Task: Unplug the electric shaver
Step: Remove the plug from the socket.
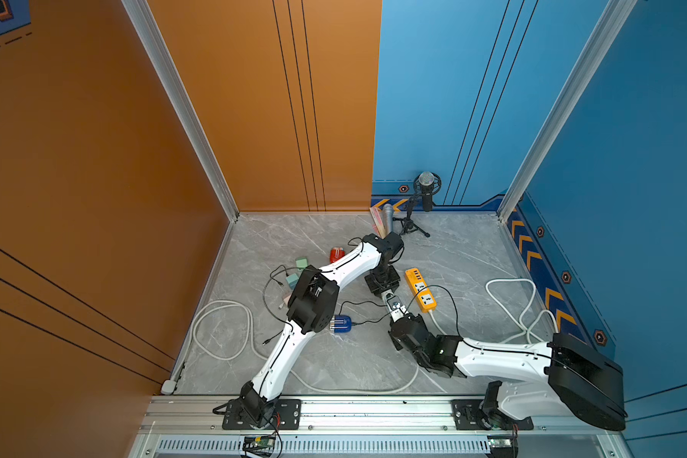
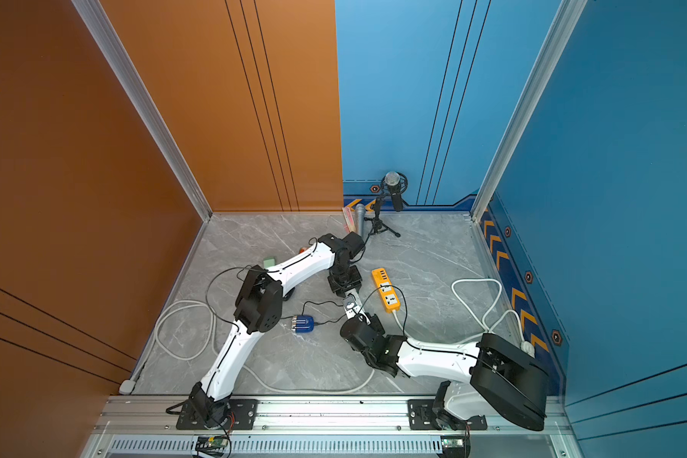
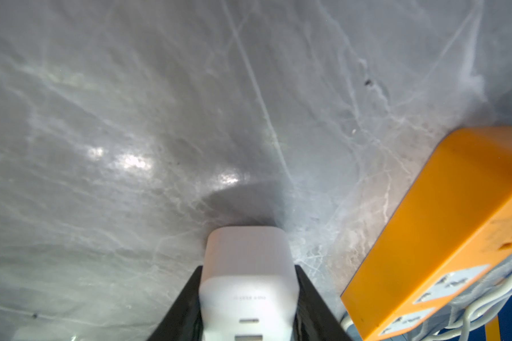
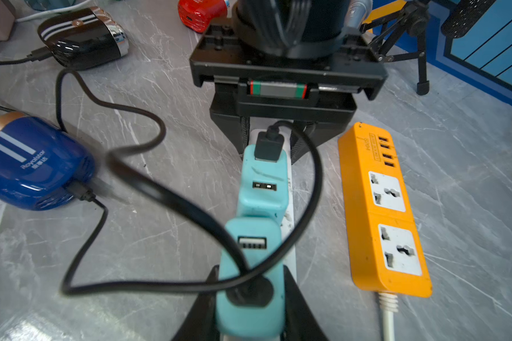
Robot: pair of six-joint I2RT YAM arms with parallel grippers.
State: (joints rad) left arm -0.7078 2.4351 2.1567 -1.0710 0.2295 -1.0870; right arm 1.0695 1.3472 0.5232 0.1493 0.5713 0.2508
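1. Right gripper (image 4: 250, 283): clenched on the near teal adapter (image 4: 249, 245), fingers flanking its sides.
2. Near teal adapter: seated on the white strip (image 4: 290, 233), USB port facing up.
3. Blue shaver (image 4: 33, 162): flat on the table (image 1: 472, 253), left of the white strip and apart from it, between the two arms in both top views. It is held by neither gripper.
4. Black cable (image 4: 315, 192): leaves the shaver's end, loops across the near adapter, and ends in a black plug (image 4: 268, 146) seated in the far teal adapter (image 4: 263, 183). Not yet pulled.
5. Far teal adapter: on the same strip, touching the near one.
6. Left gripper (image 3: 248, 283): grasping the far end of the white strip.
7. Orange strip (image 4: 384, 206): just beside the white strip on the right, roughly parallel, sockets bare.
8. Black shaver (image 4: 83, 38): farther left, own lead attached.
9. Red gadget (image 4: 201, 13): behind the left gripper.
10. Microphone (image 1: 426, 190): on a stand at the back wall.
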